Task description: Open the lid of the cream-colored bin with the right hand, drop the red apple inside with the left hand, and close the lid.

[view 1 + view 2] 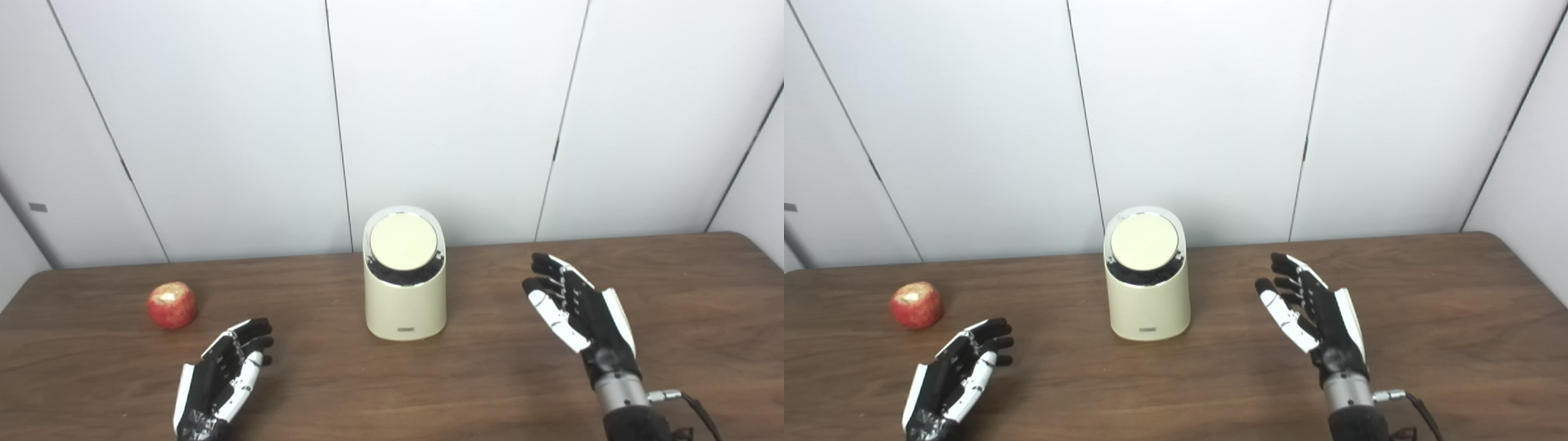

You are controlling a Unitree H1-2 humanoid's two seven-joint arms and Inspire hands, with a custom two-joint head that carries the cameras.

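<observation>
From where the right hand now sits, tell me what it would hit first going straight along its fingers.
Probably nothing: the right hand points up-left, behind the cream-colored cylindrical bin, toward the white wall panels. Depth is unclear.

The small label (406, 329) low on the bin (405, 303) is too small to read. The table (392, 380) is cut off at the bottom, left and right edges.

Blk/wht left hand (222, 373) & right hand (579, 312), silver wrist w/ cable.
</observation>
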